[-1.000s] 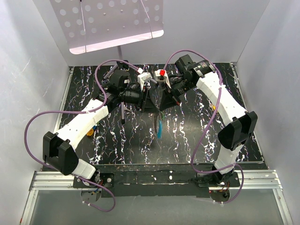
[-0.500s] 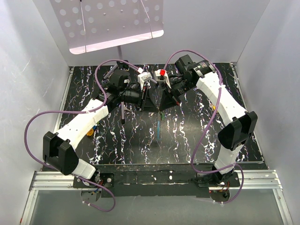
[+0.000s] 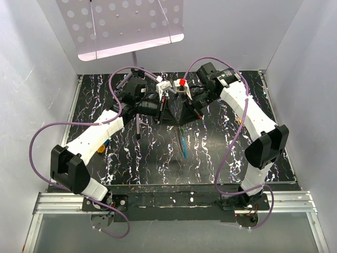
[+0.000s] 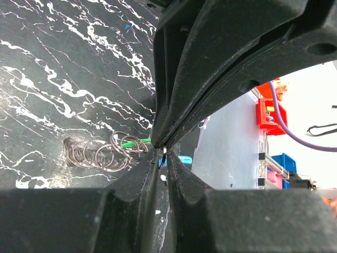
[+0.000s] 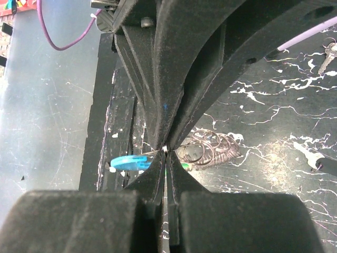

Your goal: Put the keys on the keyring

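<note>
Left gripper point(image 4: 164, 164) and right gripper point(image 5: 165, 154) meet tip to tip above the marbled mat point(image 3: 131, 153), toward the far side, both on the keyring point(image 4: 164, 155). The two-point hold looks meant to keep the thin wire loop steady and off the mat so a key can be worked onto it. Right gripper: fingers pressed flat together, pinching the silvery wire right at the tips, with the light-blue tag point(image 5: 129, 162) sticking out to one side; from the top camera the tag hangs below the pinch. On the left gripper there's only a hairline slit between the pads with the wire sitting in it, so I read it as clamped on the ring too, though contact on both pads is hard to confirm. The green key point(image 4: 138, 141) shows only as a green sliver just beside the left fingertips; can't tell if it's threaded on the loop or just alongside. A cluster of split rings point(image 4: 100, 154) appears to hang from the held wire just below the tips, clear of the mat. A silver key point(image 5: 329, 52) sits well apart on the mat, untouched
</note>
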Tool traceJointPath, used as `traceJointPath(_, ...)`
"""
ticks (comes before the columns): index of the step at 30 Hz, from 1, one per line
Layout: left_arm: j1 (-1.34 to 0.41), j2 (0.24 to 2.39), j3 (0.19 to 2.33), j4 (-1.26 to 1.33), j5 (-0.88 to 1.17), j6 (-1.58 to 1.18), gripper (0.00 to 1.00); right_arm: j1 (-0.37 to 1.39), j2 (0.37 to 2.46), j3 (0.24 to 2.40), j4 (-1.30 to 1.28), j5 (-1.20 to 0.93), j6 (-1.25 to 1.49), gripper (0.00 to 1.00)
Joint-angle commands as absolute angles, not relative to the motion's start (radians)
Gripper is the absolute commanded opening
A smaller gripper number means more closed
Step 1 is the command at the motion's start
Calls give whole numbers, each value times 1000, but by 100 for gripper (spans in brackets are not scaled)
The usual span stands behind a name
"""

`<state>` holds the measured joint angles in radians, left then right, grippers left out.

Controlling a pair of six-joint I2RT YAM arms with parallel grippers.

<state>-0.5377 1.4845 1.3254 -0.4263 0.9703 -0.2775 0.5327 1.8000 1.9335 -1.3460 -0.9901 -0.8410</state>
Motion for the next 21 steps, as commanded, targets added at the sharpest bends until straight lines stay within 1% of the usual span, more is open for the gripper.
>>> traceJointPath(1, -537, 1482, 1362, -429, 1005, -279, 13, 541, 1773, 1942, -1595, -1039, -841, 1)
traceJointPath(4, -537, 1486, 1364, -431, 1019, -278, 8, 541, 1775, 1944, -1595, -1040, -839, 1)
traceJointPath(6, -537, 1489, 1364, -433, 1029, -279, 1, 541, 1776, 1945, -1595, -1040, -839, 1)
traceJointPath(7, -537, 1493, 1364, -433, 1037, -279, 0, 543, 1775, 1945, -1595, -1040, -839, 1)
traceJointPath(12, -537, 1482, 1348, -434, 1048, -261, 0, 541, 1776, 1948, -1592, -1048, -833, 1)
traceJointPath(13, -537, 1473, 1344, -434, 1046, -252, 0, 541, 1775, 1954, -1592, -1046, -833, 8)
traceJointPath(15, -537, 1454, 1329, -420, 1034, -239, 0, 538, 1772, 1971, -1594, -1045, -828, 30)
traceJointPath(17, -535, 1424, 1302, -384, 1016, -238, 0, 531, 1767, 2005, -1594, -1032, -828, 45)
traceJointPath(20, -534, 1343, 1223, -234, 985, -259, 0, 502, 1761, 2090, -1595, -994, -834, 55)
traceJointPath(21, -532, 1312, 1191, -172, 970, -262, 0, 489, 1758, 2121, -1595, -988, -841, 56)
